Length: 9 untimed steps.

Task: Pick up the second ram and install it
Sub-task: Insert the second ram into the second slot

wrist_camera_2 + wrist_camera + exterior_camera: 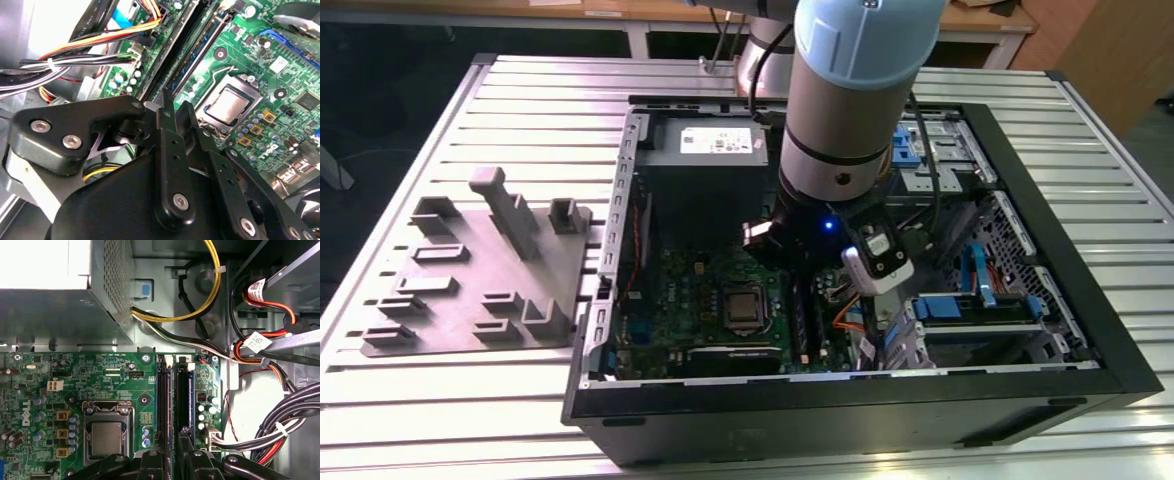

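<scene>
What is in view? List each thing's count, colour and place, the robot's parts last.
table: one, silver, slatted
computer case: one, black, open, on the table
tray: one, grey, exterior view's left of the case
circuit board: one, green, inside the case
processor: one, silver, on the circuit board
memory stick: one clear, blue-green, beside the processor
cables: several, yellow, black, red, white, inside the case
arm: one, pale blue, above the case
pincer: one, black, over the memory stick

Ribbed bare-metal table [520, 90]; at 9 o'clock of the matt black computer case [854, 420] in the exterior view, a matt grey plastic fixture [467, 270]. Glossy green motherboard [125, 375]; perforated sheet-metal power supply [112, 280]; brushed-metal processor lid [106, 437]; smooth plastic-sheathed cables [295, 410]; matt black gripper [176, 105].
</scene>
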Each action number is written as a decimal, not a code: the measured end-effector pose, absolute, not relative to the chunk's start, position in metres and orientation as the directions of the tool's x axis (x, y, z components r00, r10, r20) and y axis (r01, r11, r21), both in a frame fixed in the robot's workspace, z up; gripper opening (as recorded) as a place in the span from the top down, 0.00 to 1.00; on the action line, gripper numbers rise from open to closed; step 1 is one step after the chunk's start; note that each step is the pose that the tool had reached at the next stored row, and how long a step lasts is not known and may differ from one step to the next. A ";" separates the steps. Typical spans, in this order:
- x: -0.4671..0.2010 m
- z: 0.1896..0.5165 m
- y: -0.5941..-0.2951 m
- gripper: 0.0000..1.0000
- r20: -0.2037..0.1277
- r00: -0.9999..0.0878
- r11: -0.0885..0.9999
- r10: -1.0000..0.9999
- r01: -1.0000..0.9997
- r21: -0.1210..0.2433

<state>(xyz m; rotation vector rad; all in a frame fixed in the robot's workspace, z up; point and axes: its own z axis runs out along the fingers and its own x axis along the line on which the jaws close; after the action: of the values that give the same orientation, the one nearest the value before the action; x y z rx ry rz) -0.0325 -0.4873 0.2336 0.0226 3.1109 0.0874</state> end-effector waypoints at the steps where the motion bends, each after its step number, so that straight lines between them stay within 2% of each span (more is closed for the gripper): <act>1: -0.033 0.234 -0.487 0.74 -0.029 -0.999 0.998 0.015 0.014 0.056; 2: -0.033 0.234 -0.487 0.76 -0.029 -0.999 0.998 0.015 0.014 0.056; 4: -0.033 0.234 -0.487 0.88 -0.029 -0.999 0.998 0.015 0.014 0.056; 9: -0.033 0.234 -0.487 0.90 -0.029 -0.999 0.998 0.015 0.014 0.056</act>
<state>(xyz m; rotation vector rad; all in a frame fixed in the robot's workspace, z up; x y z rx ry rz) -0.0325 -0.4873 0.2336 0.0226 3.1109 0.0867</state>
